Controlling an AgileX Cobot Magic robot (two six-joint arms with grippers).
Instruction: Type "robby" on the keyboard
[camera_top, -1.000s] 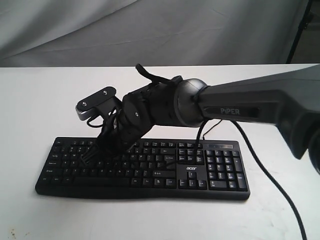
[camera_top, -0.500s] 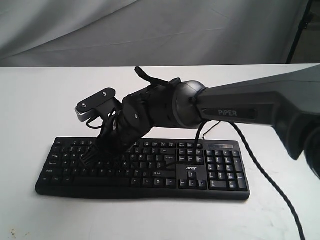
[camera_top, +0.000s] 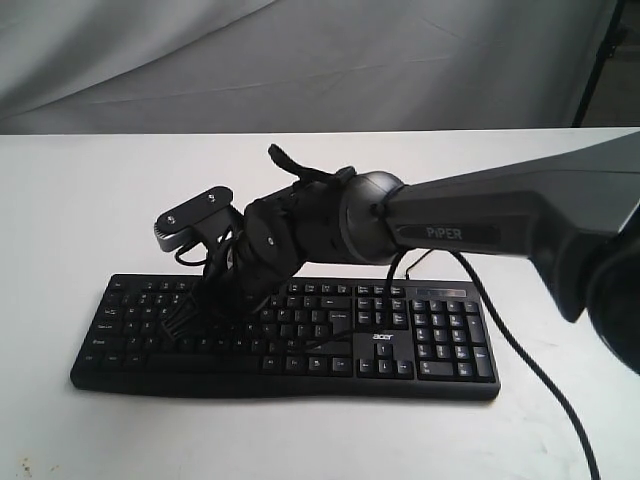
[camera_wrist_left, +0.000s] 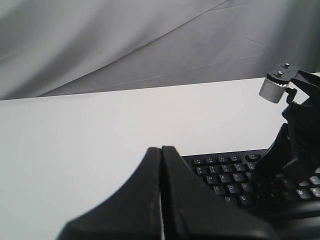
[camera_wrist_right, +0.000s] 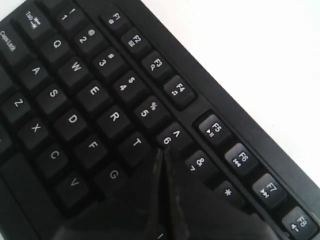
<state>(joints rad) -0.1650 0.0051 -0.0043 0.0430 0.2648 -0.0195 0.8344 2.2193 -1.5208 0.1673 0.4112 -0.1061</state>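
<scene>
The black full-size keyboard (camera_top: 300, 350) is lying flat on the white counter (camera_top: 80, 200), its long side running across the exterior view and its space-bar edge facing the camera. White legends are showing on its dark keys. The number pad (camera_top: 450, 340) is sitting at the right end in that view. A small white acer logo (camera_top: 382, 337) is sitting just beside it, above the arrow keys.

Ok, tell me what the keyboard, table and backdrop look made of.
Keyboard: black plastic by the look, with matte moulded keys and white printed legends.
Table: smooth white top, matte, no grain showing. It is probably laminate or painted board, but the look does not settle which.
Backdrop: grey cloth, going by its soft folds and creases.
</scene>
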